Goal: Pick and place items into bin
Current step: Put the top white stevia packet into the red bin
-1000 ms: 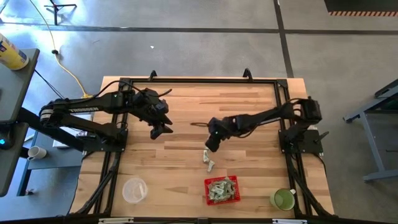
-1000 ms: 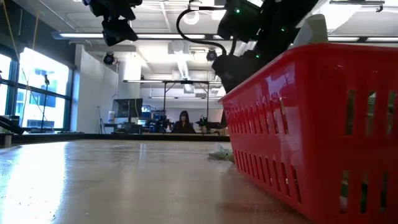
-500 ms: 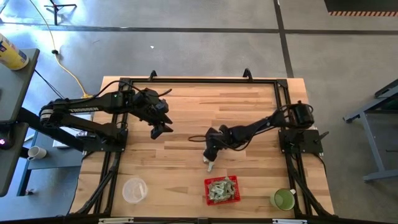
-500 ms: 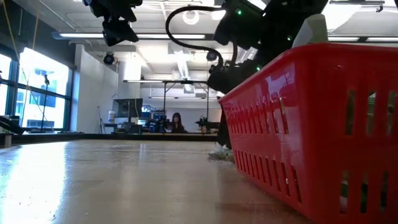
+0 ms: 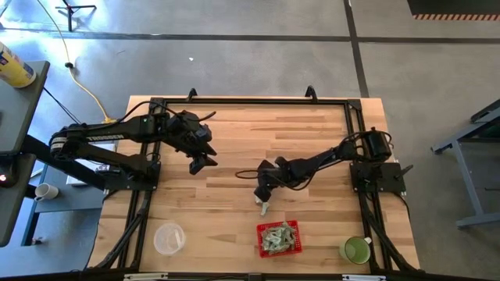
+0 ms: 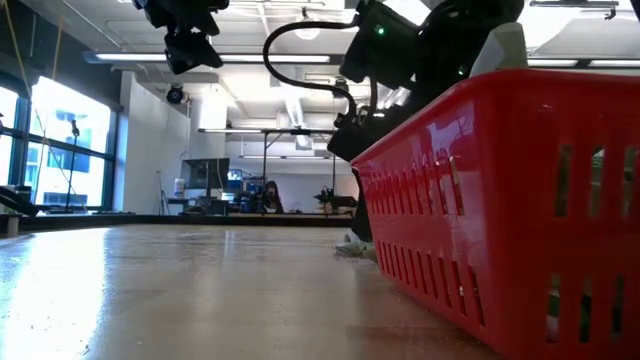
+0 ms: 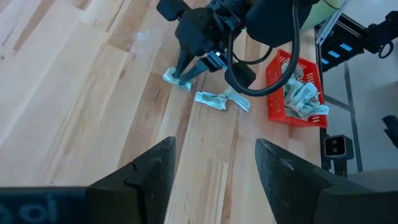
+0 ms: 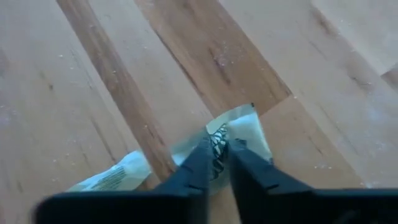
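Pale green wrapper (image 8: 233, 134) lies pinched between the right gripper's (image 8: 216, 152) nearly closed fingers, on the bench just far-left of the red basket (image 5: 279, 238).

The surface (image 5: 234, 133) is pale, smooth wood planks with a soft sheen. The basket (image 5: 291, 240) is glossy red perforated plastic; the wrapped pieces (image 7: 210, 99) are crinkly, shiny film.

A clear round container (image 5: 169, 238) and a green cup (image 5: 355, 250) sit on the wooden table (image 5: 234, 133), probably both empty.
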You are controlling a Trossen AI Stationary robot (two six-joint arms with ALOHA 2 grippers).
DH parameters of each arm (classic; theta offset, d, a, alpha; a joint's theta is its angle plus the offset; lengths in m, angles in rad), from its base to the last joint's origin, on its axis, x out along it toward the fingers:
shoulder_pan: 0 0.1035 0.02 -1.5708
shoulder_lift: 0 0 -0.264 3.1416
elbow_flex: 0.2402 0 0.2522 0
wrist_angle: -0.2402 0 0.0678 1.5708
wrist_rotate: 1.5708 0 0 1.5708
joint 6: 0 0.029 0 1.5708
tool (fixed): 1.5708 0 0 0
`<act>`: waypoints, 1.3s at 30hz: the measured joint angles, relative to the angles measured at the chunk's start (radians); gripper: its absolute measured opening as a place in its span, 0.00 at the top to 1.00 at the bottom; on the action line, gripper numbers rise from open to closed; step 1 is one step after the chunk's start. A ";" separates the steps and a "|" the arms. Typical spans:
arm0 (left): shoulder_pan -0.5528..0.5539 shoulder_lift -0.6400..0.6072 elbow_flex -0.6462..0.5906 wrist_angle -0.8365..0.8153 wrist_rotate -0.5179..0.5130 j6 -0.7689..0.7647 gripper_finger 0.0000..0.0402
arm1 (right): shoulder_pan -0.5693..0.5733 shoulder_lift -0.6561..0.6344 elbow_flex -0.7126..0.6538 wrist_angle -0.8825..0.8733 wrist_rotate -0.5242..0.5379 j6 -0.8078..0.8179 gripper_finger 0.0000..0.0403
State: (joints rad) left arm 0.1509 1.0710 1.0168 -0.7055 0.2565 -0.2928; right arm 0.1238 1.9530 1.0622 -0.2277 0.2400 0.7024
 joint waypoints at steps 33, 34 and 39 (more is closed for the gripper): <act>-0.024 0.212 0.002 0.136 0.023 -0.037 0.37 | 0.496 -0.266 -0.004 -0.147 -0.242 0.032 0.98; -0.024 0.230 0.002 0.141 0.024 -0.057 0.37 | 0.498 -0.260 -0.003 -0.143 -0.226 0.049 0.97; -0.029 0.296 0.002 0.128 0.044 -0.104 0.37 | 0.497 -0.232 -0.003 -0.156 -0.251 0.081 0.86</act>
State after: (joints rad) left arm 0.1219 1.3666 1.0183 -0.5770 0.3001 -0.3969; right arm 0.6212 1.7208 1.0588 -0.3834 -0.0114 0.7834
